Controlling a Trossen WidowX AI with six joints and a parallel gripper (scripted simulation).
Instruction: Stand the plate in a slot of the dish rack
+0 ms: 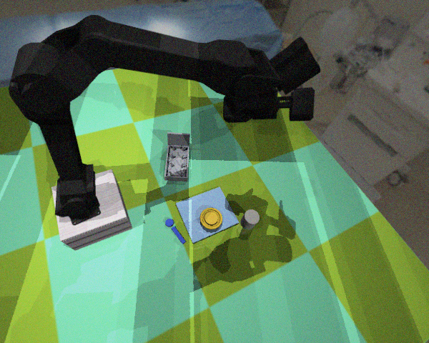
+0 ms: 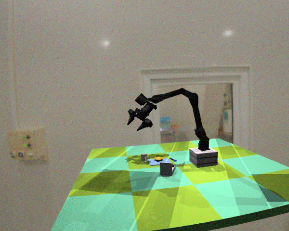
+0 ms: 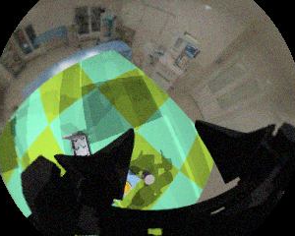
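Observation:
The yellow plate (image 1: 211,218) (image 2: 158,158) lies flat on a blue square mat (image 1: 188,207) (image 2: 152,162); in the wrist view the plate (image 3: 127,187) is partly hidden behind a finger. The small grey dish rack (image 1: 178,139) (image 2: 165,169) (image 3: 81,144) stands beside the mat, with a tall panel at one end and short rails inside. No plate stands in it. My gripper (image 2: 132,127) (image 3: 165,127) is open and empty, with its fingers wide apart. It hangs high above the table, tilted downward, well away from both plate and rack.
A grey cylinder (image 1: 251,217) (image 2: 143,157) (image 3: 148,179) stands close to the mat on the side away from the arm's base. A blue spoon-like object (image 1: 177,234) (image 2: 173,159) lies on the base side. The base sits on a pale block (image 1: 113,199) (image 2: 203,159).

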